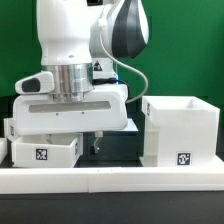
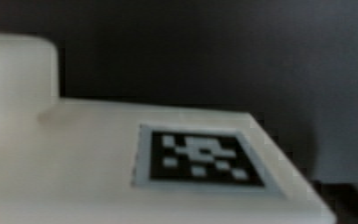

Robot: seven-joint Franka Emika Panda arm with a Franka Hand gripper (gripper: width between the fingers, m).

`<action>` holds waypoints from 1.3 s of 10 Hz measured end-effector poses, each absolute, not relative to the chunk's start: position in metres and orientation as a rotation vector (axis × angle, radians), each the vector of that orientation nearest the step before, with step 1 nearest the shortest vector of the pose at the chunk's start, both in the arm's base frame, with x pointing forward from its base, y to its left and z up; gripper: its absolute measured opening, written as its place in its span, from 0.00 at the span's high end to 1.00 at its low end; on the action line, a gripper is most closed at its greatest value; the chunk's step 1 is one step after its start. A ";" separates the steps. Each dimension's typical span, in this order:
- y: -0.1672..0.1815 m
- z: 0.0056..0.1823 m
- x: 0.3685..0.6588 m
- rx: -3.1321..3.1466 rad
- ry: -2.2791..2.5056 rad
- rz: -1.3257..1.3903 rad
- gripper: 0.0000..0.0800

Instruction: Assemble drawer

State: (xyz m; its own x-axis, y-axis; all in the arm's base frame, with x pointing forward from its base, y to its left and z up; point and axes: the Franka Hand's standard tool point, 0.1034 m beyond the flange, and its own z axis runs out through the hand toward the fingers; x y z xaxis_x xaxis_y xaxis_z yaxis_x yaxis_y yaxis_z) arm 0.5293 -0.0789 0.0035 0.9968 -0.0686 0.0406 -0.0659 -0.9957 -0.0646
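Exterior view, nearest first. A long low white rail runs across the front of the dark table. Just behind it, toward the exterior view's left, a small open-topped tray sits flat with its tag facing the camera. Toward the exterior view's right stands the large hollow casing, upright, tag low on its front. The two are well apart, with bare table between them. Another white part shows at the left edge, cut off by the frame.

My gripper hangs low over the tray's right wall, one finger inside the tray and one outside. Its fingers are spread wide, and I see nothing held. A green backdrop lies beyond.

Wrist view, blurred: a white face carrying a tag fills the foreground. It is probably the tray, though I cannot confirm this.

Progress, as I judge it: early. No tray sits inside the casing, so every insertion is left to do.
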 end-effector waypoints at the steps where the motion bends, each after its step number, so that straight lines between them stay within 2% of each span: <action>1: -0.078 0.003 0.529 -3.076 0.102 -0.065 0.50; 2: -0.077 0.003 0.529 -3.076 0.098 -0.064 0.50; 3: -0.077 0.003 0.529 -3.076 0.097 -0.064 0.73; 4: -0.077 0.003 0.529 -3.076 0.097 -0.064 0.89; 5: -0.077 0.004 0.530 -3.076 0.097 -0.067 0.89; 6: -0.077 0.004 0.530 -3.076 0.097 -0.068 0.95; 9: -0.077 0.004 0.530 -3.076 0.097 -0.068 0.95; 13: -0.070 0.021 0.530 -3.067 -0.238 -0.044 0.95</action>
State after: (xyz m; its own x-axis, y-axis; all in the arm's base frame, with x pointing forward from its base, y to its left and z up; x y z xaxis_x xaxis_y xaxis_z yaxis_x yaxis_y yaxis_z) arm 0.5297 -0.0699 0.0212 0.9876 0.1533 0.0332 0.1551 -0.9859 -0.0623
